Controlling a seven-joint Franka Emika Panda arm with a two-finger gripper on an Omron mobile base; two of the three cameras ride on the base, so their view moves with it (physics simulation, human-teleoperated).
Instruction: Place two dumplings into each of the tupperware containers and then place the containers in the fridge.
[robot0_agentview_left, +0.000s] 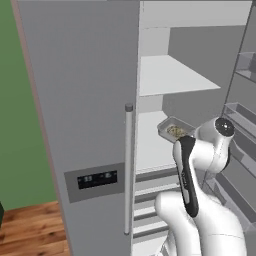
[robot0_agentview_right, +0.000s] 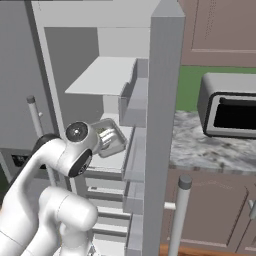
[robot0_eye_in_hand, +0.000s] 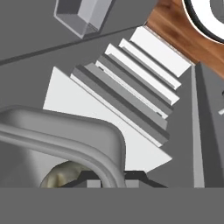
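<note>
I stand in a home kitchen: before me an open grey steel fridge (robot0_agentview_left: 85, 100) with white shelves (robot0_agentview_left: 170, 75), a marble countertop (robot0_agentview_right: 210, 147) carrying a toaster oven (robot0_agentview_right: 230, 107), brown cabinets (robot0_agentview_right: 220, 30), a green wall (robot0_agentview_left: 17, 125) and wooden floor (robot0_agentview_left: 30, 230).

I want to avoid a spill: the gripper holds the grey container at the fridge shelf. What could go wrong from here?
1. The gripper is shut on the rim of the grey container; held at one edge, it may tilt and drop the dumplings.
2. It sits near the shelf front, so releasing now may let it tip off.
</note>
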